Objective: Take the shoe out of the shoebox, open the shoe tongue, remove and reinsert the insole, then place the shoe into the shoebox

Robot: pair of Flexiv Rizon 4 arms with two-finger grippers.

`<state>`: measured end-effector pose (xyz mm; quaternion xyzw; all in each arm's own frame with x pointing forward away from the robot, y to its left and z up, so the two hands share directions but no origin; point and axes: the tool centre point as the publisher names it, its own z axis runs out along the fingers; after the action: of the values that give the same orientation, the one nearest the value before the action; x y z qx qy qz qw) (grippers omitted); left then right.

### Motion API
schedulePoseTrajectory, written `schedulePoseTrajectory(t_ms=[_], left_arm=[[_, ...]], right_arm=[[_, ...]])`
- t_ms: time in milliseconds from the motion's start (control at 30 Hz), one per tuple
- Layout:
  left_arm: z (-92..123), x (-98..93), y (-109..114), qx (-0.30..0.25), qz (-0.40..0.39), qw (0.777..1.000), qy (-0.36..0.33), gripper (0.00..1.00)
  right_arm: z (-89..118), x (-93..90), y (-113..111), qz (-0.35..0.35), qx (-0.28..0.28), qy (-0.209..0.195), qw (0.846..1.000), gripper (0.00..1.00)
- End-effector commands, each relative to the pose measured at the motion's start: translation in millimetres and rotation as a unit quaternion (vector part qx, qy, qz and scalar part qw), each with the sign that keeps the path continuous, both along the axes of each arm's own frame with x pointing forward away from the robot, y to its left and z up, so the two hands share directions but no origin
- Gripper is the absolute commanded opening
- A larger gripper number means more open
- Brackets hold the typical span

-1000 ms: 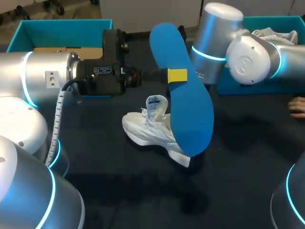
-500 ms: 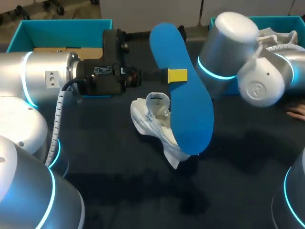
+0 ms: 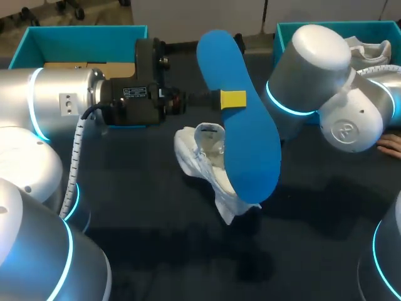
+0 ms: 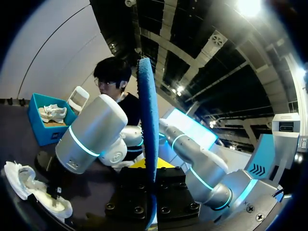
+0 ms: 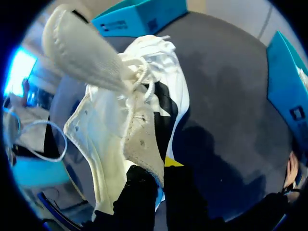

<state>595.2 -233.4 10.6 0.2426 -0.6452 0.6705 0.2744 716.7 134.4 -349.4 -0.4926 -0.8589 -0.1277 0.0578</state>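
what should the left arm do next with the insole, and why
Probably lower the blue insole toward the opening of the white shoe. The left gripper holds it raised, clear of the shoe, whose tongue stands open, while the right gripper grips the shoe's side, tilting it up.

Bare bench (image 3: 188, 263) shows across the lower middle. At centre the blue insole (image 3: 247, 144) and white shoe (image 3: 197, 157) block the way; the right arm (image 3: 313, 69) crowds the upper right.

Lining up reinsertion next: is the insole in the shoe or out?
Out. The left tool holds the blue insole up in the air, apart from the white shoe below it.
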Motion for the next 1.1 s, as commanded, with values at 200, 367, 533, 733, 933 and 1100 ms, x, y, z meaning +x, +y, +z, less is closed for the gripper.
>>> schedulePoseTrajectory(t_ms=[200, 367, 533, 733, 933, 1100], left_arm=[[-1.3, -0.9, 0.3, -0.001, 0.001, 1.000, 0.000, 0.00], [-1.3, -0.9, 0.3, -0.001, 0.001, 1.000, 0.000, 0.00], [-1.3, -0.9, 0.3, -0.001, 0.001, 1.000, 0.000, 0.00], [-1.3, -0.9, 0.3, -0.001, 0.001, 1.000, 0.000, 0.00], [-1.3, -0.9, 0.3, -0.001, 0.001, 1.000, 0.000, 0.00], [-1.3, -0.9, 0.3, -0.001, 0.001, 1.000, 0.000, 0.00]], right_arm=[[5.7, -10.9, 12.8, -0.171, -0.001, 0.016, 0.985, 0.00], [7.1, -14.8, 21.4, -0.237, -0.006, 0.036, 0.971, 0.00], [4.0, -13.7, 28.5, -0.261, -0.006, 0.028, 0.965, 0.00], [-6.3, -10.6, 31.7, -0.217, -0.009, 0.019, 0.976, 0.00], [-9.5, -9.6, 25.1, -0.195, -0.019, 0.012, 0.981, 0.00], [-16.1, -9.0, 22.0, -0.187, -0.031, 0.017, 0.982, 0.00]])
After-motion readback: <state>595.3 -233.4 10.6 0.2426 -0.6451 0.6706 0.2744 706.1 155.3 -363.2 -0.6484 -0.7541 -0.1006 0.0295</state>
